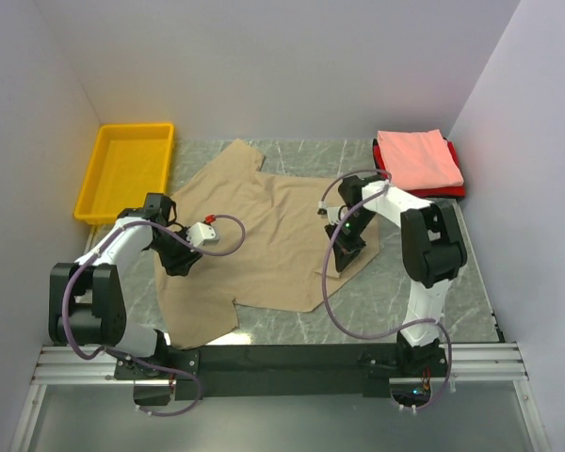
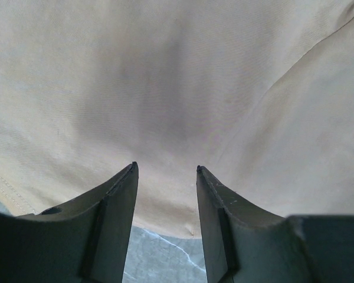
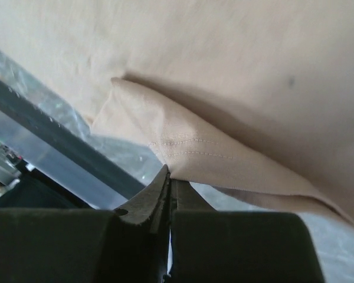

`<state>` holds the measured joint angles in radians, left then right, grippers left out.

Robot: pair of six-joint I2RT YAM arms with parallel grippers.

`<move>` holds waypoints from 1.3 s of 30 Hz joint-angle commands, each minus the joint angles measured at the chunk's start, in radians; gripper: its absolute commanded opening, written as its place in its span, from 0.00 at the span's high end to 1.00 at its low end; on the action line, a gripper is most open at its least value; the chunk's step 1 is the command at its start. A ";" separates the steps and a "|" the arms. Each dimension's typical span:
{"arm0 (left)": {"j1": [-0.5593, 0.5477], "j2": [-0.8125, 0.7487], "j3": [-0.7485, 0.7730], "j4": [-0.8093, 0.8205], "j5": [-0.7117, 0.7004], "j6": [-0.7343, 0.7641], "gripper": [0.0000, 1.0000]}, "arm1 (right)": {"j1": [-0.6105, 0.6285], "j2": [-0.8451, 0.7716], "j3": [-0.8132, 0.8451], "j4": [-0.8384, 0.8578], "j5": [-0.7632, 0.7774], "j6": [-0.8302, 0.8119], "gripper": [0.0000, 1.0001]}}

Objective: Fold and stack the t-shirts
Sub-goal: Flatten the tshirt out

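A tan t-shirt (image 1: 264, 235) lies spread flat across the middle of the marble table (image 1: 405, 292). My left gripper (image 1: 176, 259) hovers over the shirt's left side. In the left wrist view its gripper (image 2: 166, 168) stands open above the tan cloth (image 2: 177, 88), holding nothing. My right gripper (image 1: 344, 252) is at the shirt's right edge. The right wrist view shows its gripper (image 3: 170, 174) shut on the stitched hem of the tan cloth (image 3: 253, 88), which rises in a fold at the tips. A folded salmon pink t-shirt (image 1: 416, 155) rests on a folded red t-shirt (image 1: 424, 191) at the back right.
A yellow plastic bin (image 1: 132, 169) sits at the back left corner. White walls close in on three sides. The black rail (image 1: 282, 358) with both arm bases runs along the near edge. Bare marble shows near my right arm's base.
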<state>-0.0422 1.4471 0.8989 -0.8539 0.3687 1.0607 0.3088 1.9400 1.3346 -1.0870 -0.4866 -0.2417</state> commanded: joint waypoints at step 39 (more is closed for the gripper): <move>0.041 0.292 0.184 0.145 -0.106 -0.233 0.64 | -0.094 0.065 0.061 0.036 0.572 -0.205 0.53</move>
<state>-0.0040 1.7565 1.1267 -0.7067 0.3233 0.8387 0.2096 2.0037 1.3983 -1.1305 0.0227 -0.4694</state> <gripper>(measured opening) 0.372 0.479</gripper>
